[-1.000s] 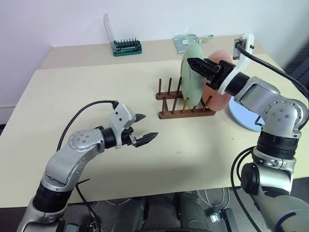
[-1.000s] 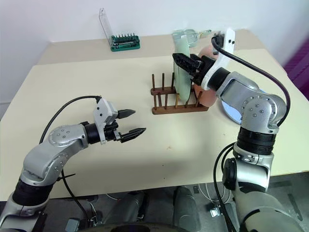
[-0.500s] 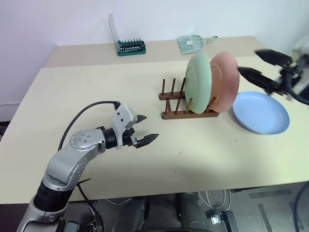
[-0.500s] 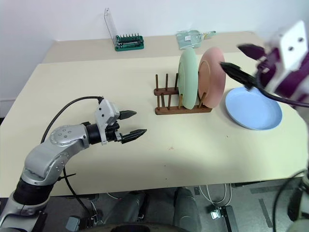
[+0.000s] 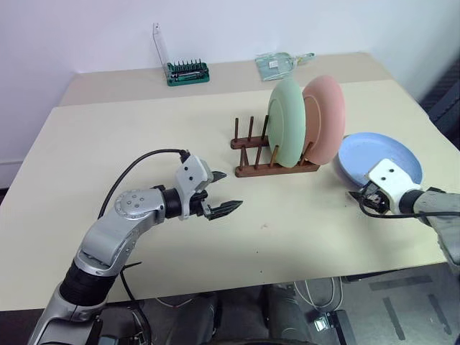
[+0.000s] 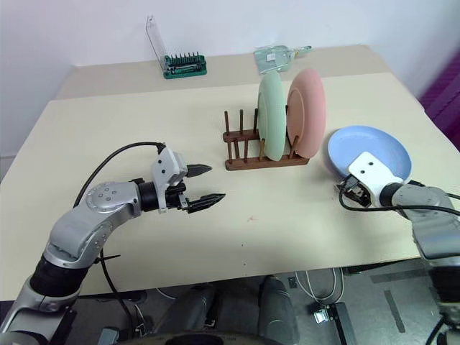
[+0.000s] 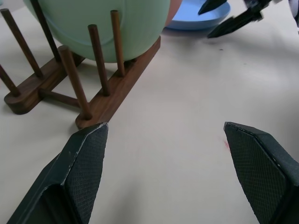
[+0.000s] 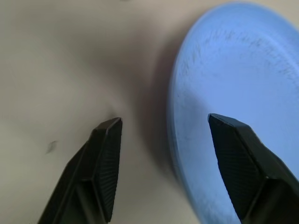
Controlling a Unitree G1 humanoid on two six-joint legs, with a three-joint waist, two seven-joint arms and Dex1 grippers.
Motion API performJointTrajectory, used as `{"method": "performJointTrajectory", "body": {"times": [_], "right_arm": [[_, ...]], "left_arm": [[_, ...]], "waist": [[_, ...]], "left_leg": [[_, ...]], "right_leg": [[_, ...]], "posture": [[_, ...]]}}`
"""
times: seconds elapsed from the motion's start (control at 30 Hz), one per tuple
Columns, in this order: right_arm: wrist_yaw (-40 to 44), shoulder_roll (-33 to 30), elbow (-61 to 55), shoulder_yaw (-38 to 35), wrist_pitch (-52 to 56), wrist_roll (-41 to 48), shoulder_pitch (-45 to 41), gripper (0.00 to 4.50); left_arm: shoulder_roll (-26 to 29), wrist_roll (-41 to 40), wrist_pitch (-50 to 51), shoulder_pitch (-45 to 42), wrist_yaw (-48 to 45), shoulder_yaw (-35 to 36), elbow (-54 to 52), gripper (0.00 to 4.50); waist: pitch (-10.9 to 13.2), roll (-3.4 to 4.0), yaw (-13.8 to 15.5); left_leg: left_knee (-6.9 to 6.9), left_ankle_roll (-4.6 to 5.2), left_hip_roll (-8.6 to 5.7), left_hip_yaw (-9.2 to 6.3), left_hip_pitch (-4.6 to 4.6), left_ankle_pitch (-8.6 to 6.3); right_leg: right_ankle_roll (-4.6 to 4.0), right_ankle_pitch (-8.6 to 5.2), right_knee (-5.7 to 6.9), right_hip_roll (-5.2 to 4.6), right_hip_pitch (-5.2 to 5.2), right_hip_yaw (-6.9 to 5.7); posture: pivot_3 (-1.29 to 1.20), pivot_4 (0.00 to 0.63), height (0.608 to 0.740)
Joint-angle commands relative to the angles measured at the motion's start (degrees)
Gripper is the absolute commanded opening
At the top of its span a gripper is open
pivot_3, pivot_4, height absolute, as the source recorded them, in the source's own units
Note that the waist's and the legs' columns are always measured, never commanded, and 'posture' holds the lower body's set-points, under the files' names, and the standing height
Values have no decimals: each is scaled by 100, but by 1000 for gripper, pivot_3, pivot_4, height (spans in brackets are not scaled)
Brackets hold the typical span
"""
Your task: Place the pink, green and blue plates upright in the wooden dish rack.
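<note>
the green plate (image 5: pixel 285 122) and the pink plate (image 5: pixel 324 118) stand upright between the pegs of the wooden dish rack (image 5: pixel 272 169), side by side at its right end. the blue plate (image 5: pixel 381 159) lies flat on the table (image 5: pixel 144 144) just right of the rack — the last plate to be racked. the right gripper (image 8: pixel 163 140) is low at the plate's near-left rim, fingers apart, one over the plate and one over the bare table, nothing held. the left gripper (image 5: pixel 218 192) hovers empty over the table in front of the rack, fingers spread wide. step in hand: the approach to grasp the blue plate. the next move probably calls for pinching the rim, lifting it on edge and guiding it into a free slot — the open pegs left of the green plate.
</note>
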Motion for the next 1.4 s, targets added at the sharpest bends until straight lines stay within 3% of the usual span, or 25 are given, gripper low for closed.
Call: {"method": "performJointTrajectory", "body": {"times": [0.03,0.1,0.13,0.33,0.4,0.53,0.63,0.7,0.77,0.93,1.0,1.23,1.4], "right_arm": [[-185,48,430,175,-372,-447,-245,1163],[-333,89,545,172,-463,-581,-359,178],[-374,81,532,145,-524,-626,-397,77],[-1210,-92,-78,-479,-755,-931,-1256,77],[-1349,52,-416,-796,-706,-586,-2034,77],[-985,908,-1472,-1216,317,1304,-3540,77],[-794,1444,-2206,-1405,1332,2864,-4029,77],[-1281,2253,-2616,-1486,2109,4859,-4353,77],[-1768,2869,-2847,-1362,2643,6183,-4369,77],[-3342,3722,-2485,-1077,3110,7197,-4204,77],[-3829,3873,-2199,-973,3223,7200,-4119,77],[-4108,3828,-1604,-880,3286,6882,-3871,77],[-4623,4157,-1475,-950,3341,7308,-3790,77]], "left_arm": [[42,-15,-45,73,95,225,-283,4107],[51,-23,-14,117,128,241,-332,4107],[54,-30,-3,132,138,242,-357,4107],[126,-61,70,192,146,315,-421,4107],[165,-61,47,217,113,345,-386,4107],[233,-3,-37,258,68,380,-263,4107],[290,122,-165,294,62,363,-143,4107],[313,219,-274,394,67,324,-65,4107],[301,230,-302,457,86,321,-61,4107],[271,189,-283,519,139,390,-125,4107],[277,195,-283,536,156,399,-144,4107],[278,145,-230,610,212,439,-234,4107],[283,107,-204,618,226,441,-269,4107]], "waist": [[0,-1,2],[0,-1,10],[0,-1,7],[6,14,-25],[11,21,-46],[13,18,-109],[-3,-13,-92],[-4,-16,-79],[0,-9,-93],[0,-8,-97],[-1,-7,-109],[-1,-6,-148],[-1,-4,-158]], "left_leg": [[0,0,0,0,1,0],[0,0,0,1,2,0],[1,0,0,0,1,0],[0,0,-1,11,1,0],[-5,0,0,15,4,-1],[-15,-4,9,16,2,-3],[-11,-11,27,-3,2,-23],[-3,3,24,-1,-2,-31],[-1,8,21,13,-1,-35],[-5,3,24,9,-10,-34],[-3,4,21,13,-5,-34],[-6,4,22,22,-13,-34],[-9,3,25,28,-13,-34]], "right_leg": [[0,0,-1,0,1,1],[0,0,0,0,2,2],[0,0,0,0,2,1],[1,1,7,3,-10,22],[1,1,9,6,-14,29],[1,1,8,18,-20,38],[-3,1,2,39,-14,30],[-2,2,-6,35,-11,30],[-4,5,-7,31,-16,41],[-6,4,2,34,-32,40],[-6,5,3,33,-30,40],[-6,5,11,34,-47,41],[-6,5,15,34,-55,43]], "posture": [[0,150,740],[0,150,740],[0,150,740],[0,150,740],[0,150,740],[0,150,740],[0,150,740],[0,150,740],[0,150,740],[0,150,740],[0,150,740],[0,150,740],[0,150,740]]}}
